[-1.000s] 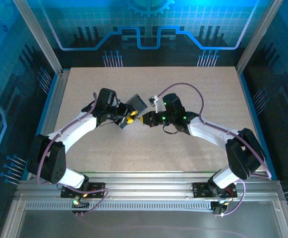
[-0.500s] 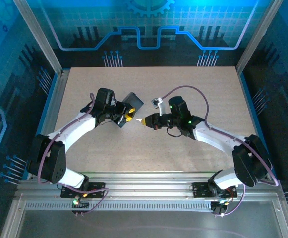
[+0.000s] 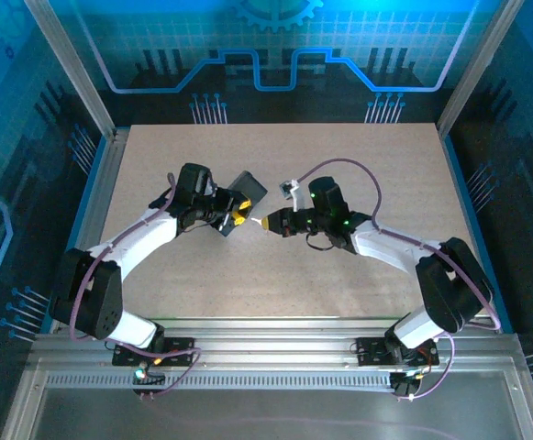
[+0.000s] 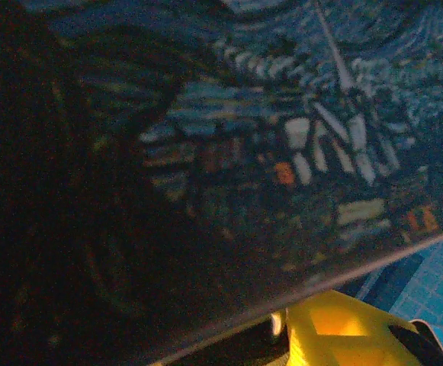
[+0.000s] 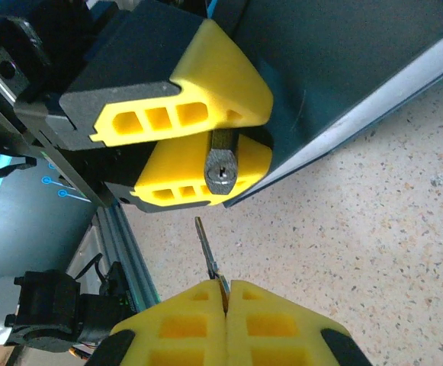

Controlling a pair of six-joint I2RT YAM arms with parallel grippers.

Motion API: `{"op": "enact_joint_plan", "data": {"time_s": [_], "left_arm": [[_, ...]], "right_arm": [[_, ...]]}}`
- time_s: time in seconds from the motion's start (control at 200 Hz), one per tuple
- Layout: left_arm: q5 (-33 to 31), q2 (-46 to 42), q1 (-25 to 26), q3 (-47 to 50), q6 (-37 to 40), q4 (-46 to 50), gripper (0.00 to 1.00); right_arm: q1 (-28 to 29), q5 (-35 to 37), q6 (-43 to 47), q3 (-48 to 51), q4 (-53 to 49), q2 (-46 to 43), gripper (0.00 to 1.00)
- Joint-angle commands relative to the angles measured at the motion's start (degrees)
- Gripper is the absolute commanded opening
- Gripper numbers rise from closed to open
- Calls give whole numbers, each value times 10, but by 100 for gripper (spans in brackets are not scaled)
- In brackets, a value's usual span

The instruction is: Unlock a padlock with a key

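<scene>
The right claw pinches the thin, stiff silvery metal key, apparently by its head, while the left claw clamps the small, rigid dark-grey padlock by its body.

A: Support surface?
B: Pale speckled table; metal rail on the near side of the tin.
A: Lying on it?
B: Nothing. Dark-blue painted tin, tilted, is raised off the table at the left gripper.

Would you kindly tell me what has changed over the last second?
The right gripper, shut on the key, drew back a little to the right, opening a small gap from the left gripper. The left gripper kept its hold on the padlock by the tin, almost unmoved.
</scene>
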State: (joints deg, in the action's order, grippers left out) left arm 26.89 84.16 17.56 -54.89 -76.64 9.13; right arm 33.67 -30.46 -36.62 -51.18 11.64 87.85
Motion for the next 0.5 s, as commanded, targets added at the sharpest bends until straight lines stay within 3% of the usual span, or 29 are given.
{"op": "enact_joint_plan", "data": {"time_s": [0.0, 0.495], "left_arm": [[23, -18, -2, 0, -4, -39, 0], [22, -28, -2, 1, -4, -32, 0]], "right_arm": [[-5, -10, -5, -22, 22, 11, 0], [-12, -13, -30, -22, 63, 40, 0]]}}
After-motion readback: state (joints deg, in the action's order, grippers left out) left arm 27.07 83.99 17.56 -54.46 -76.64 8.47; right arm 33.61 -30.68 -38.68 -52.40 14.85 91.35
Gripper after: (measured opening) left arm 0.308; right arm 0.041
